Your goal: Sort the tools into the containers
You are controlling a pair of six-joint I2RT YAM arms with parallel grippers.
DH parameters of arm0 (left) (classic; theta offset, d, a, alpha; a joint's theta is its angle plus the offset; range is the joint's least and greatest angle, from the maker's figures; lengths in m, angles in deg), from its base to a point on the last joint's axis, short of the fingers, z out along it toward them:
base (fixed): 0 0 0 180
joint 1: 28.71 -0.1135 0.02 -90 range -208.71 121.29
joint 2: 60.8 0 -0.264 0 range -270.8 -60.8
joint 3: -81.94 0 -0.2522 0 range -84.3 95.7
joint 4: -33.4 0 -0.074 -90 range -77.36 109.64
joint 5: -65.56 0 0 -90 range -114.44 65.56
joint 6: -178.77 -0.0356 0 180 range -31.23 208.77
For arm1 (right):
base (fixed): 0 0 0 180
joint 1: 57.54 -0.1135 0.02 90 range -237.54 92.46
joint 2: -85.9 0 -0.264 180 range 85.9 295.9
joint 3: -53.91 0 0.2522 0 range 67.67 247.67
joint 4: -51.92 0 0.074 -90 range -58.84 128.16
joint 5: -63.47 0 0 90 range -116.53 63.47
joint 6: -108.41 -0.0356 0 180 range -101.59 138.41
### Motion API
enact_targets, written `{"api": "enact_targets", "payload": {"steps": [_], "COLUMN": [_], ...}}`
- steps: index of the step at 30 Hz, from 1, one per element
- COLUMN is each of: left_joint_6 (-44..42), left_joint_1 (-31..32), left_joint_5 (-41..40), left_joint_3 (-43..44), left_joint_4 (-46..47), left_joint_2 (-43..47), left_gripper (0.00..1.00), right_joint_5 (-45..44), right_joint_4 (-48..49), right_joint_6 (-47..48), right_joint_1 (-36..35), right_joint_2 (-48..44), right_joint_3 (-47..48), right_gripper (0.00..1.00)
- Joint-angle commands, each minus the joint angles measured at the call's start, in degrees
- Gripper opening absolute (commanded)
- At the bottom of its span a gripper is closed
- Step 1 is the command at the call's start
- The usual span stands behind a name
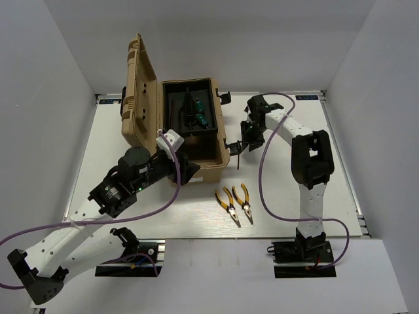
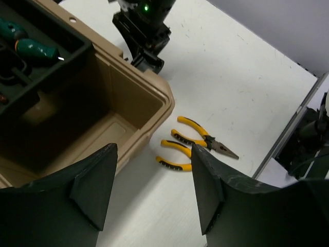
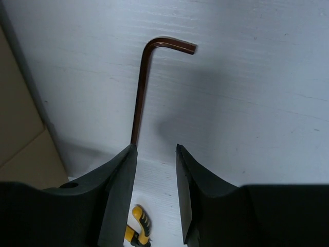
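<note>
White worktop (image 1: pixel 196 212) fills my top view, the open tan toolbox (image 1: pixel 213 171) on it, two pliers (image 1: pixel 245 203) lying just in front. I see the left gripper (image 2: pixel 153 149) over the box's corner, jaws spread and empty; the right gripper (image 3: pixel 156 149) has jaws narrowly parted, nothing between them, at the hex key (image 3: pixel 140 92) on the worktop.

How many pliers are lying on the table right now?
2. The left pliers and right pliers lie side by side on the table near the toolbox; others may be hidden.
</note>
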Motion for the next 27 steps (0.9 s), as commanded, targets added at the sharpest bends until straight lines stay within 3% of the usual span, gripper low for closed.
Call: {"api": "enact_targets", "payload": {"steps": [1, 16, 20, 27], "left_joint_6": [1.1, 2.1, 2.7, 2.7], "left_joint_1": [0.2, 0.2, 0.2, 0.2], "left_joint_5": [0.4, -0.1, -0.1, -0.1], "left_joint_3": [-1.8, -4.7, -5.2, -5.8], "left_joint_4": [-2.4, -4.1, -4.1, -4.1], "left_joint_2": [3.3, 7.5, 8.7, 9.2], "left_gripper": [0.7, 0.71, 0.71, 0.71], "right_joint_5": [1.3, -5.6, -14.2, -15.1], "right_joint_4": [0.5, 2.2, 1.4, 0.7], "right_joint_6": [-2.1, -4.2, -4.3, -4.7], "right_joint_1": [-0.1, -5.2, -6.6, -5.6], "right_joint_2": [-0.4, 5.2, 5.4, 5.0], "right_joint_3": [3.7, 3.7, 4.1, 0.4], "right_gripper": [0.43, 0.43, 0.32, 0.17]}}
